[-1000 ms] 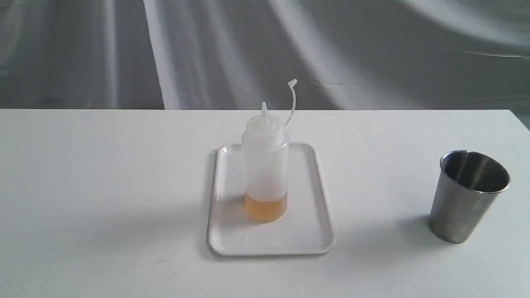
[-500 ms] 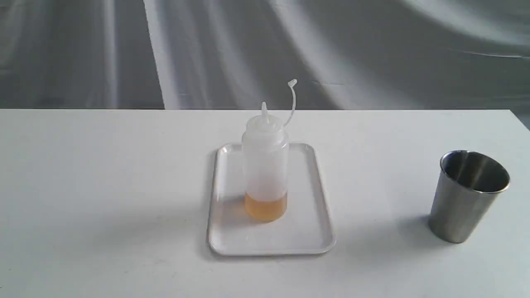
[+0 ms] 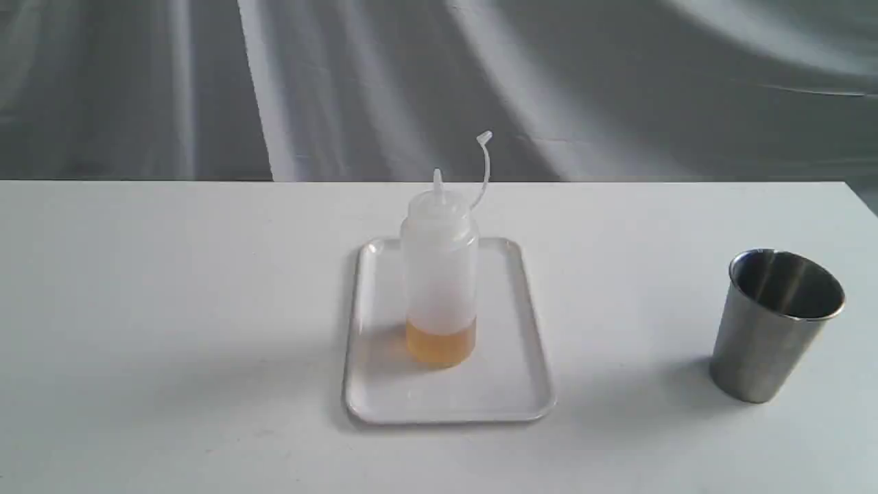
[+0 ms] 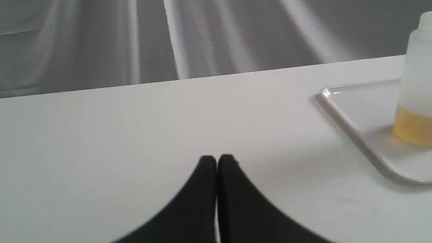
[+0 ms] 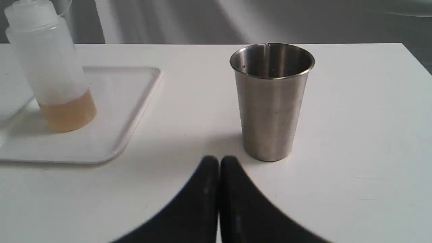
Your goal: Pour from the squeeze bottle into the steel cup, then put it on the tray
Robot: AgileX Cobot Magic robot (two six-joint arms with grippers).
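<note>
The squeeze bottle [image 3: 440, 274] stands upright on the white tray [image 3: 511, 394] at the table's middle, amber liquid at its bottom, its cap strap curling up beside the nozzle. The steel cup [image 3: 774, 324] stands upright at the right of the table, apart from the tray. Neither gripper shows in the exterior view. In the left wrist view my left gripper [image 4: 217, 158] is shut and holds nothing, with the tray [image 4: 341, 113] and bottle [image 4: 416, 81] off to one side. My right gripper [image 5: 219, 159] is shut and holds nothing, well short of the cup [image 5: 271, 101]; the bottle [image 5: 50, 67] stands farther off.
The white table [image 3: 171, 309] ends at a far edge in front of a grey draped cloth [image 3: 617, 82]. The table's right edge [image 3: 864, 202] runs well to the right of the cup.
</note>
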